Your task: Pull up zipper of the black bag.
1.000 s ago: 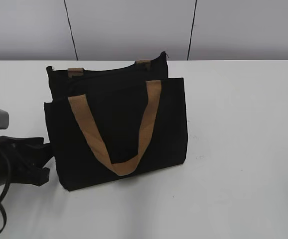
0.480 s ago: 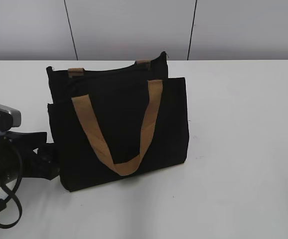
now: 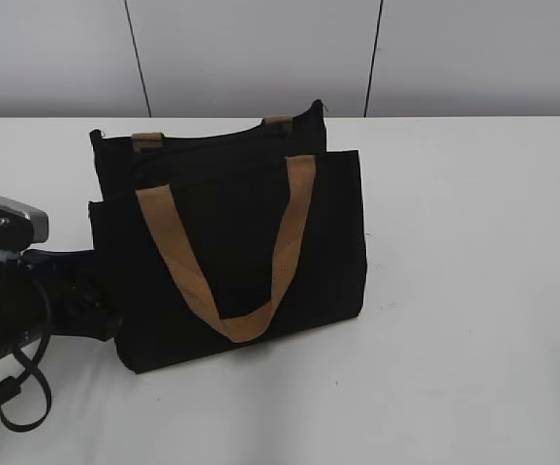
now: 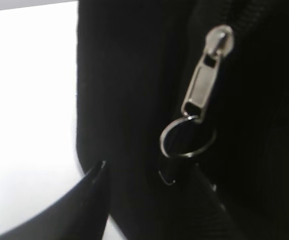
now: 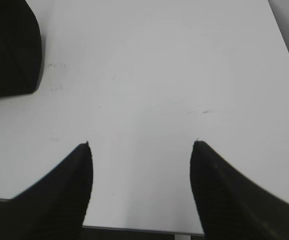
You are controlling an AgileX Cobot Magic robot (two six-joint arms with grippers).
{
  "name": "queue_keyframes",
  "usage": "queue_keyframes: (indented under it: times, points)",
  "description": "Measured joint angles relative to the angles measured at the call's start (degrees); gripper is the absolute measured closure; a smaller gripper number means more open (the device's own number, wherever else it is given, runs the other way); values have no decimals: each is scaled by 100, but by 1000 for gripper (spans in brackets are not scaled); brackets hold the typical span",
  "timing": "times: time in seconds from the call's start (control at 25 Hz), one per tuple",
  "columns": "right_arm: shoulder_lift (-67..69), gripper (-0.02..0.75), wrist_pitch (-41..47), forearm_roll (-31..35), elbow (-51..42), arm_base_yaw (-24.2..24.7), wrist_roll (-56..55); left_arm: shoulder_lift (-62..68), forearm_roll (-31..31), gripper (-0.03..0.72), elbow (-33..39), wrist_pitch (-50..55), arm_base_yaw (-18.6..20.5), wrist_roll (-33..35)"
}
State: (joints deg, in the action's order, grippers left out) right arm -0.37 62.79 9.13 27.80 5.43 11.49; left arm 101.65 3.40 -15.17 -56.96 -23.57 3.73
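The black bag (image 3: 227,242) stands upright mid-table with a tan handle (image 3: 232,325) hanging down its front. My left gripper (image 3: 96,302) is against the bag's lower left edge. In the left wrist view the left gripper (image 4: 149,167) is open. One of its fingers (image 4: 89,200) is off the bag's edge over the table and the other lies against the black fabric. The silver zipper slider (image 4: 207,75) and its ring pull (image 4: 187,137) sit just beyond the tips, untouched. My right gripper (image 5: 140,143) is open and empty over bare table.
The white table (image 3: 474,252) extends to the right of the bag and in front of it. A corner of the bag (image 5: 9,50) shows at the top left of the right wrist view. The table's near edge (image 5: 144,231) lies under the right gripper.
My left arm has moved right and up to the bag's left edge. The bag's left side shifted slightly. The right arm stays out of the exterior view.
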Motion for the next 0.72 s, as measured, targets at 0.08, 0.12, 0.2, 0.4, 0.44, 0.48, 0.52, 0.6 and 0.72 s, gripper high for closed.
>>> queue_keyframes:
  times: [0.08, 0.12, 0.2, 0.4, 0.44, 0.48, 0.52, 0.6, 0.72]
  points:
    - [0, 259, 0, 0, 0, 0, 0, 88, 222, 317, -62, -11, 37, 0]
    - [0, 259, 0, 0, 0, 0, 0, 131, 292, 321, -92, -11, 48, 0]
    - [0, 259, 0, 0, 0, 0, 0, 204, 383, 325, -100, -41, 62, 0]
    - [0, 259, 0, 0, 0, 0, 0, 360, 426, 345, -100, -168, 62, 0]
    - [0, 259, 0, 0, 0, 0, 0, 380, 433, 359, -100, -199, 62, 0]
    - [0, 259, 0, 0, 0, 0, 0, 403, 444, 377, -100, -243, 62, 0]
    - [0, 259, 0, 0, 0, 0, 0, 432, 449, 393, -100, -283, 62, 0]
    - [0, 259, 0, 0, 0, 0, 0, 452, 459, 429, -100, -326, 62, 0]
    - [0, 259, 0, 0, 0, 0, 0, 452, 468, 452, -100, -388, 62, 0]
